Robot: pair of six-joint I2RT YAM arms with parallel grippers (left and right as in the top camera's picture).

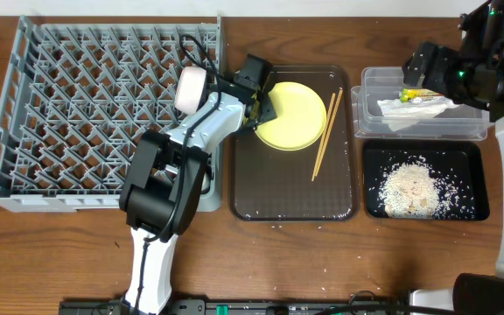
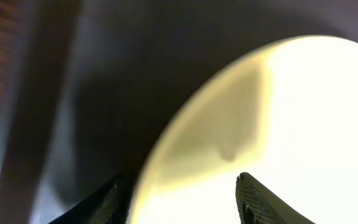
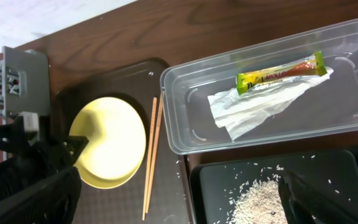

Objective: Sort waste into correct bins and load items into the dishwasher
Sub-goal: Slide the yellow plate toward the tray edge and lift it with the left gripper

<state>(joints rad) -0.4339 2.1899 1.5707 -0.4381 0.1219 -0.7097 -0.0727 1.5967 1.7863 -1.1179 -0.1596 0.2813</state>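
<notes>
The grey dish rack (image 1: 86, 105) holds only one dish yet, so I'd say loading is only starting. On the brown tray (image 1: 261, 197) the yellow plate (image 1: 297, 114) lies flat. The left gripper (image 2: 178, 186) is spread astride its rim; next it needs to pinch and lift the plate toward the rack. The right gripper (image 1: 416, 68) hovers spread and empty over the clear tub (image 3: 185, 124), where the napkin (image 3: 253, 106) and wrapper (image 3: 281, 71) lie. The wrapper's print is too small to read.

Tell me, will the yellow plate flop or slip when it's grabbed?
The yellow plate looks rigid, so it probably won't flop. Its smooth rim might slip from the left gripper. Lying flat on the brown tray, it likely won't roll.
</notes>
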